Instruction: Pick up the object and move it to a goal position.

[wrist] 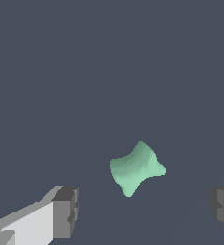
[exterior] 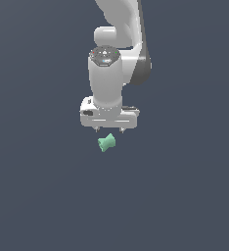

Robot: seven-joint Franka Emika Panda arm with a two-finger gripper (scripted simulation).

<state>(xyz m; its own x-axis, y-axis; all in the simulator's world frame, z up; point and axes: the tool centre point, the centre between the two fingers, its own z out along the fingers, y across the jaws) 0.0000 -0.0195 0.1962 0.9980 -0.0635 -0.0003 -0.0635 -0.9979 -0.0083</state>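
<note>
Below gripper (exterior: 109, 129), apparently untouched, mint-green object (exterior: 106, 142), jaws spread

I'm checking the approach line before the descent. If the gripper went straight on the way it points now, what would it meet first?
Probably the mint-green spool, lying just beyond the open gripper. In the wrist view the spool sits between the two fingers, though depth is unclear, so they may straddle it and reach the floor.

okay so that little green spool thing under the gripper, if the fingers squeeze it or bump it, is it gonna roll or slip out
The mint-green spool flares at both ends around a narrow waist, so a bump would likely roll or pivot it. It lies skewed between the open gripper fingers, so pads closing on a slanted flare may twist or squirt it; the waist looks safer. It seems rigid and probably light.
</note>
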